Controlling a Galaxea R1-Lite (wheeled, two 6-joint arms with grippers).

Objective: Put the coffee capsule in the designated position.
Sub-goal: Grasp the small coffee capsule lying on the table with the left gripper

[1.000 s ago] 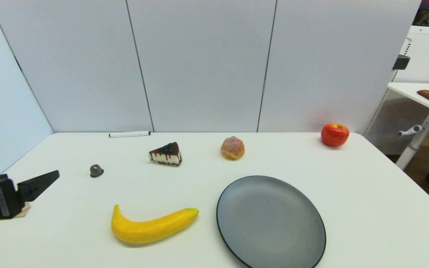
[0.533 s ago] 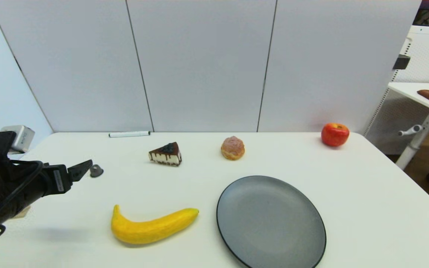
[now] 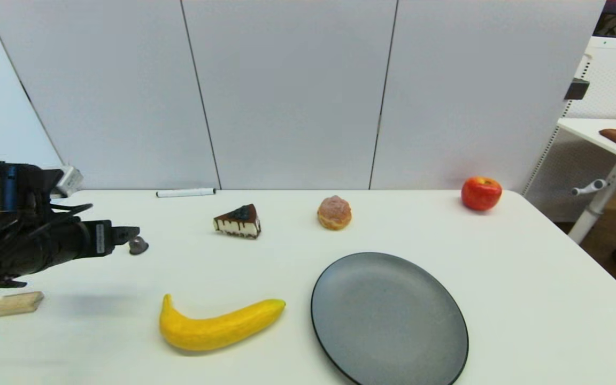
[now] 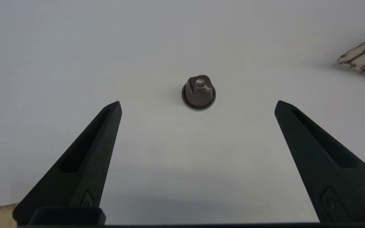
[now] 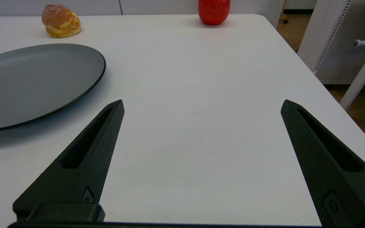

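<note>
The coffee capsule (image 3: 138,245) (image 4: 198,93), a tiny dark grey-brown dome with a flared rim, stands upright on the white table at the left. My left gripper (image 3: 130,234) (image 4: 197,103) hovers above it, just short of the capsule, open wide with nothing between its fingers. In the left wrist view the capsule lies centred ahead of the two fingertips. The designated position has no marking that I can see. My right gripper (image 5: 201,103) stands open over bare table at the right, out of the head view.
A banana (image 3: 217,327) and a grey plate (image 3: 388,318) lie in front. A cake slice (image 3: 238,221), cream puff (image 3: 334,213), apple (image 3: 480,193) and white marker (image 3: 185,192) sit farther back. A small wooden block (image 3: 18,302) rests near the left edge.
My left arm has come down and reached forward and right until its fingertips stand over the capsule. The wooden block it hid now shows. The capsule has not moved.
</note>
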